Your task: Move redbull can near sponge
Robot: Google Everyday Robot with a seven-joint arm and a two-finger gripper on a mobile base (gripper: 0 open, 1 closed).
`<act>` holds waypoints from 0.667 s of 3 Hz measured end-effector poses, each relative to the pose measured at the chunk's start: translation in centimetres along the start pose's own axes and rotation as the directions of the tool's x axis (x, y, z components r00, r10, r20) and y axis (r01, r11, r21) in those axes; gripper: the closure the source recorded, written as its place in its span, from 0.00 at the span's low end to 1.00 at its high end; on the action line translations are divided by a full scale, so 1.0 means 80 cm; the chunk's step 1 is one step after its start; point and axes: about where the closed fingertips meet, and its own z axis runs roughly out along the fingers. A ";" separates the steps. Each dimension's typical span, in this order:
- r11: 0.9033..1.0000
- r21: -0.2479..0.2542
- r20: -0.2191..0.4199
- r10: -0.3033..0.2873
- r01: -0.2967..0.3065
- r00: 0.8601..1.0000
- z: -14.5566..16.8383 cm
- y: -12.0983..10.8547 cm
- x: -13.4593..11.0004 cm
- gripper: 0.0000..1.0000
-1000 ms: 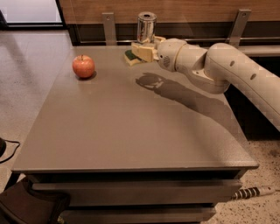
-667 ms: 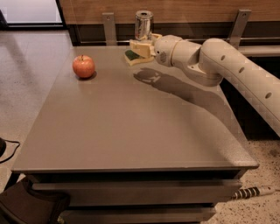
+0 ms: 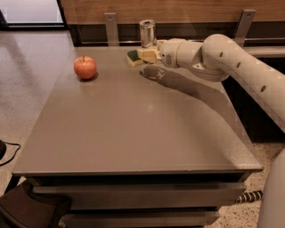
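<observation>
Grey-brown table (image 3: 133, 129), seen from its near edge, on a speckled floor (image 3: 31, 80). At the far edge, about midway along: the can (image 3: 147, 31), silver and upright, with a wooden wall (image 3: 191, 9) behind it.

Just in front of the can and a little to the left, flat on the tabletop: the sponge (image 3: 132, 56), dark green face up, pale yellow beneath. Close to the can, though impossible to say whether touching.

Stretched in from the right, low over the far part of the table: a thick, pale arm (image 3: 231, 62) ending in the gripper (image 3: 148, 54). Sits directly in front of the can's lower part, hiding its base, and just beside the sponge on the right. Clamped on the can, with the pale parts overlapping there.

On the left side of the table, well apart from can, sponge and gripper: a red apple (image 3: 85, 67), stem up.

Under the arm, a dark shadow (image 3: 178, 82) across the tabletop, from just in front of the gripper toward the right edge.

Against the wall, two upright metal brackets (image 3: 111, 26), one left of the can, one behind the arm. Below the tabletop, at the near side, drawers, one above the other. At the bottom left corner, a dark bag (image 3: 31, 213); at the far left, a black cable (image 3: 11, 153) on the floor.
</observation>
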 end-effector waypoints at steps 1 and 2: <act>0.999 0.019 -0.007 0.028 -0.028 1.000 -0.003 -0.016 0.032 1.00; 0.997 0.035 0.020 0.062 -0.063 0.998 0.004 -0.027 0.059 1.00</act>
